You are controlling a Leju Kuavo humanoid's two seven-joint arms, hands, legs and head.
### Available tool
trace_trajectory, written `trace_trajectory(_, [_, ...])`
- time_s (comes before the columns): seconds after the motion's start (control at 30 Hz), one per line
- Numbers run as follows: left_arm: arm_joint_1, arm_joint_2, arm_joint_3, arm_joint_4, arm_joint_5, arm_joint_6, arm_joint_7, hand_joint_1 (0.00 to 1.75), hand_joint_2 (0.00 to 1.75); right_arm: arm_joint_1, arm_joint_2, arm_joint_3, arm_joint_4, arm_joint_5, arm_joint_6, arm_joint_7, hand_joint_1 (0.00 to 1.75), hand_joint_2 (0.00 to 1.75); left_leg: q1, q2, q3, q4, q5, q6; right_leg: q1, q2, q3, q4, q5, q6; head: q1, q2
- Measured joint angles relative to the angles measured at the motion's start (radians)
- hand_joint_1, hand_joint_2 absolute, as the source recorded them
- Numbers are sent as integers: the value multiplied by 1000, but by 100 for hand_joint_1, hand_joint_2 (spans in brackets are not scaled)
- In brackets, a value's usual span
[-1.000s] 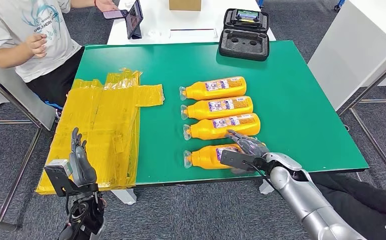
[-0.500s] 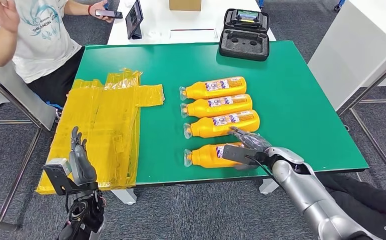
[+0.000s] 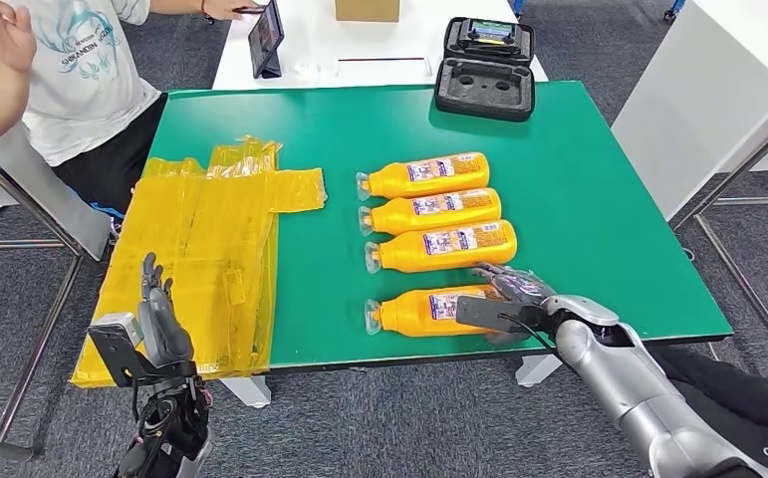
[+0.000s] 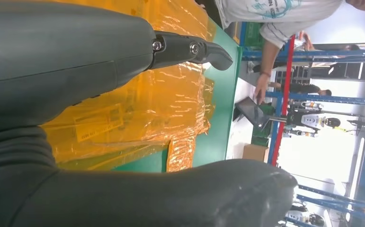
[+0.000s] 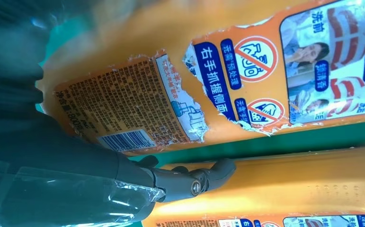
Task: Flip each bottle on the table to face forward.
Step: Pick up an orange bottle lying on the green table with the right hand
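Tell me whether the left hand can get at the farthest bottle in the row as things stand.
Probably not: the left hand hangs off the table's near edge beside the yellow plastic sheet, far from the farthest bottle.

Crinkled yellow plastic sheeting (image 3: pixel 205 254) is lying over the green table's (image 3: pixel 579 199) left side. A black case (image 3: pixel 486 70) is sitting at the far edge. A person (image 3: pixel 56 70) is sitting far left.

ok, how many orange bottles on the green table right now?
4, lying in a column: farthest bottle, second bottle, third bottle, and nearest bottle at the table's front edge, its base end under the right hand. None looks hidden.
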Motion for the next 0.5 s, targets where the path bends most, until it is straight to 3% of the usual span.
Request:
trace_trajectory(0.07, [0, 0, 0, 0, 1, 2, 0, 0, 0, -5, -2, 4, 3, 0, 4, 0, 2, 175, 0, 0, 0, 0, 0, 0, 0, 0, 0, 0, 0, 0, 0, 0])
trace_trajectory(0.1, [0, 0, 0, 0, 2, 2, 0, 0, 0, -6, -3, 6, 5, 0, 6, 0, 20, 175, 0, 0, 0, 0, 0, 0, 0, 0, 0, 0, 0, 0, 0, 0])
trace_trajectory(0.2, [-1, 0, 0, 0, 5, 1, 0, 0, 0, -13, -5, 11, 11, -1, 7, 0, 136, 175, 0, 0, 0, 0, 0, 0, 0, 0, 0, 0, 0, 0, 0, 0])
trace_trajectory(0.23, [-1, 0, 0, 0, 7, 1, 0, 0, 0, -15, -5, 13, 14, -1, 7, 0, 161, 175, 0, 0, 0, 0, 0, 0, 0, 0, 0, 0, 0, 0, 0, 0])
trace_trajectory(0.3, [-1, 0, 0, 2, 10, 1, 0, 0, 0, -19, -5, 17, 19, -1, 4, 0, 169, 175, 0, 0, 0, 0, 0, 0, 0, 0, 0, 0, 0, 0, 0, 0])
trace_trajectory(0.5, [-2, 0, 0, 8, 12, 4, -4, 0, 0, -10, -4, 23, 22, -1, -26, 12, 171, 175, 0, 0, 0, 0, 0, 0, 0, 0, 0, 0, 0, 0, 0, 0])
